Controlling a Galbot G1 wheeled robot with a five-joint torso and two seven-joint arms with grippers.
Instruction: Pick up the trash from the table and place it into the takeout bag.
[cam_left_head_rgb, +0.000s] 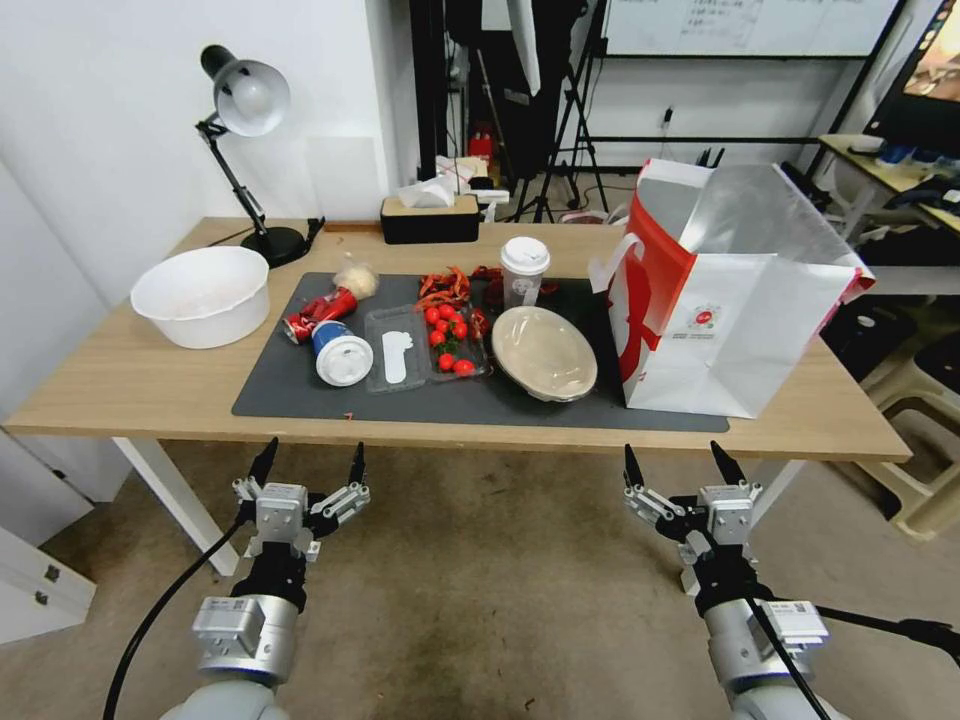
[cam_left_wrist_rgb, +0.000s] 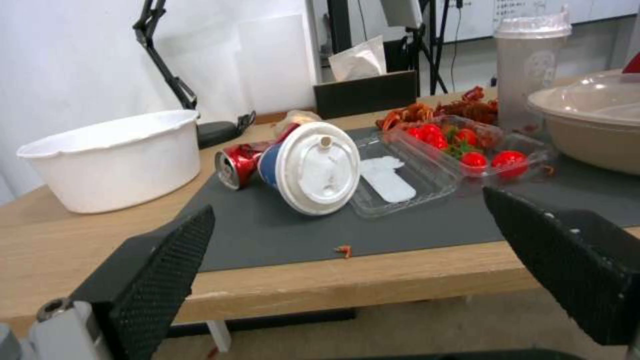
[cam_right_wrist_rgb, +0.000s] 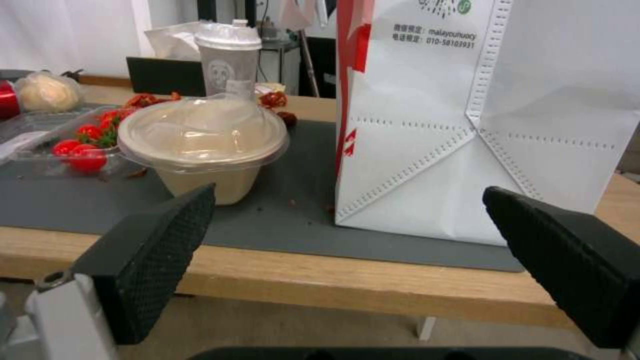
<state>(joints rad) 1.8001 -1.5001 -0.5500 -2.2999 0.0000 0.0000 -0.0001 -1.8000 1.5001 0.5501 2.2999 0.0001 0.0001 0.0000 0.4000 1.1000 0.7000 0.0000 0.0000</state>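
Observation:
On the dark mat of the table (cam_left_head_rgb: 120, 385) lie a crushed red can (cam_left_head_rgb: 317, 312), a blue cup (cam_left_head_rgb: 338, 352) on its side with its white lid toward me, a beige paper ball (cam_left_head_rgb: 357, 281), an upright lidded coffee cup (cam_left_head_rgb: 523, 270) and a lidded beige bowl (cam_left_head_rgb: 545, 352). The takeout bag (cam_left_head_rgb: 735, 300) stands open at the right end. In front of the table's front edge, my left gripper (cam_left_head_rgb: 309, 464) and right gripper (cam_left_head_rgb: 683, 464) point forward, open and empty. Ahead of the left gripper (cam_left_wrist_rgb: 347, 225) are the blue cup (cam_left_wrist_rgb: 310, 167) and can (cam_left_wrist_rgb: 235, 164); ahead of the right gripper (cam_right_wrist_rgb: 347, 225) are the bowl (cam_right_wrist_rgb: 203, 145) and bag (cam_right_wrist_rgb: 480, 115).
A large white bowl (cam_left_head_rgb: 203, 295) sits at the left end, with a desk lamp (cam_left_head_rgb: 245, 150) and a tissue box (cam_left_head_rgb: 430, 215) behind. A clear tray of cherry tomatoes (cam_left_head_rgb: 430, 345) and red scraps (cam_left_head_rgb: 450, 287) lie mid-mat. Stools (cam_left_head_rgb: 920, 450) stand to the right.

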